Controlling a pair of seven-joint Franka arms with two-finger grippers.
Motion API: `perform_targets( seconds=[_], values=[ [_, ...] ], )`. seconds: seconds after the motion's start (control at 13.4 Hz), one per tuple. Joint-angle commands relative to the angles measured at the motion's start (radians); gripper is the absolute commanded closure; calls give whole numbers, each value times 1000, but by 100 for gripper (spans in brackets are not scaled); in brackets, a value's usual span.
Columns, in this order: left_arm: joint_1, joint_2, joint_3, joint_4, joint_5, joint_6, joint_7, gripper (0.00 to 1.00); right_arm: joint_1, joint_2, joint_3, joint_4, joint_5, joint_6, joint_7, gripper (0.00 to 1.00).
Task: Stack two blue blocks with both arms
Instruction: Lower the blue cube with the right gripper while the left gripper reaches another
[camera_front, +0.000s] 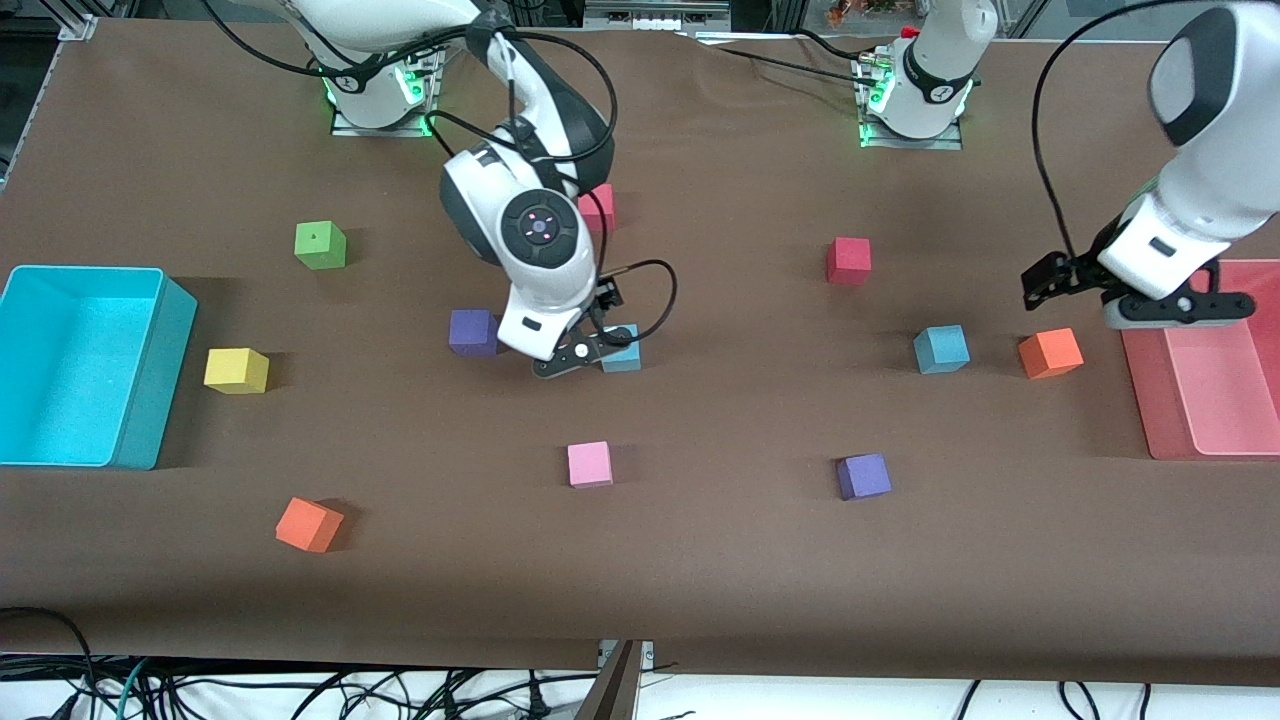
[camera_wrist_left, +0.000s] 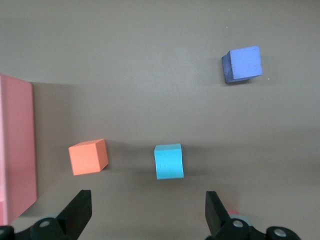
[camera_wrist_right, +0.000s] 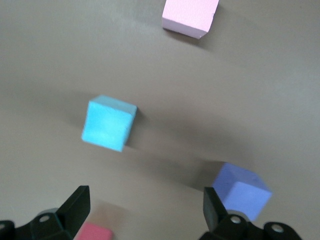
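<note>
Right gripper was moving near one blue block, fingers spread, nothing held.

The right gripper (camera_front: 585, 355) was high over the table near a blue block (camera_front: 621, 349) beside a purple cube (camera_front: 473, 332). The left gripper (camera_front: 1150, 295) was moving wide apart near the red tray (camera_front: 1215, 440), with the second blue block (camera_front: 941, 349) and an orange cube (camera_front: 1050, 353) close by on the table.

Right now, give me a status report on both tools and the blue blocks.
Right tool open, high over the table near one blue block. Left tool open, empty, above the orange cube. Second blue block untouched on the table. Nothing stacked, nothing blocking.
</note>
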Motion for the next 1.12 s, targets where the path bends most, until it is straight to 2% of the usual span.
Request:
perform_targets(
  seconds=[0.0, 0.07, 0.22, 0.37, 0.52, 0.74, 0.89, 1.04],
  values=[
    [-10, 4, 2, -95, -6, 113, -1, 0, -48, -58, 4, -75, 97, -17, -198, 0],
    [-11, 21, 2, -113, -6, 139, -1, 0, -84, -83, 3, -130, 127, 21, -273, 0],
    [-11, 34, 2, -131, -6, 159, 0, 0, -118, -182, 3, -326, 183, 169, -428, 0],
    [-11, 63, 2, -134, -6, 177, 0, 0, -155, -255, 4, -556, 344, 413, -624, 0],
    [-11, 96, 2, -170, -6, 257, 0, 0, -158, -272, 12, -688, 526, 606, -816, 0],
    [-11, 136, 2, -238, -5, 376, 3, 0, -157, -252, 67, -741, 725, 779, -1032, 0],
    [-13, 173, 2, -268, -5, 456, 5, 0, -157, -238, 86, -746, 849, 799, -1186, 0],
    [-16, 210, 2, -285, -5, 481, 11, 0, -157, -218, 87, -744, 1040, 796, -1403, 0]
  ],
)
